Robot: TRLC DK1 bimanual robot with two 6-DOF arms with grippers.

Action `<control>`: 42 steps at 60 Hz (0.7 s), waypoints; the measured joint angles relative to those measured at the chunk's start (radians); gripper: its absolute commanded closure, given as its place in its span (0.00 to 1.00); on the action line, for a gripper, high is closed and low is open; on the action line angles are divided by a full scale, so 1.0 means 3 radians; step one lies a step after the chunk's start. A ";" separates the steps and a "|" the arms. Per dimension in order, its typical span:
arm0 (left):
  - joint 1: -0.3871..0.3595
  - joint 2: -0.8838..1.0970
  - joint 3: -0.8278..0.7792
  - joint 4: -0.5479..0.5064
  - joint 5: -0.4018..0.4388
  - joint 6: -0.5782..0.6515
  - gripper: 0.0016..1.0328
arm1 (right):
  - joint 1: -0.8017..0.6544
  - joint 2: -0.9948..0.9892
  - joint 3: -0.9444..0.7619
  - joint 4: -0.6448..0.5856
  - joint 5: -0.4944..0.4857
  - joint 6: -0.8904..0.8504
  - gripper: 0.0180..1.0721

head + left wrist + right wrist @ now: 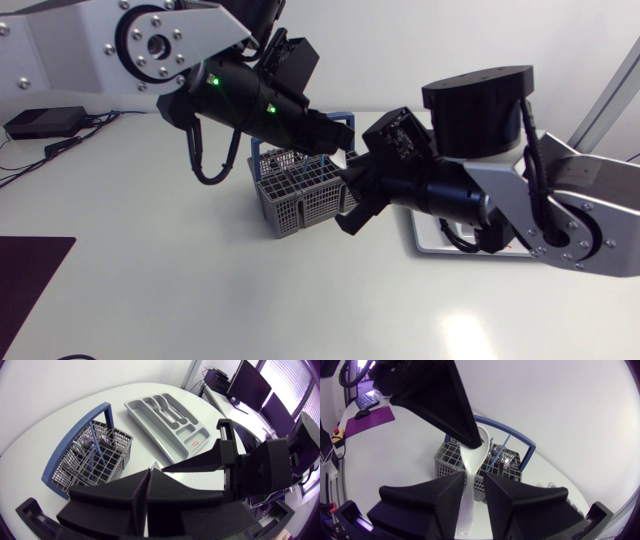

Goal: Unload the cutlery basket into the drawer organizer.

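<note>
Right claw (474, 477): open around the handle of a white spoon (471, 457), which ran up out of the narrow gap between its fingers.
Left claw (148, 472): fingers pressed flat together, their tips pinching the bowl end of the spoon; from its own camera only a white sliver showed at those tips.
Spoon: held off the table by the left claw alone, above the basket, bowl toward the left claw and handle toward the right claw.
Basket (293, 200): grey mesh with a blue handle (75, 430); it stood upright on the white table (200, 290), just below the two claws.
Basket contents: several metal pieces (92, 440) stood in its compartments.
Organizer (167, 412): a grey tray that lay flat on the table near the basket but apart from it; from above, the right arm hid most of it.
Organizer contents: some cutlery (167, 405) lay in the long compartments.
Arms: the left arm came in from the upper left and the right arm from the right, and the claws met over the basket's right side.
</note>
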 measured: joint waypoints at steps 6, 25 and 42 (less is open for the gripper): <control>0.0000 0.0000 0.0000 0.0000 0.0000 0.0000 0.86 | 0.0020 0.0000 0.0000 -0.0038 -0.0033 0.0000 0.79; 0.0004 0.0000 0.0005 -0.0034 0.0009 -0.0001 0.80 | 0.0039 0.0000 -0.0001 -0.0061 -0.0031 0.0000 0.79; 0.0025 0.0000 0.0006 -0.0033 0.0013 -0.0001 0.73 | 0.0048 -0.0085 -0.0019 -0.0161 -0.0057 -0.0001 0.79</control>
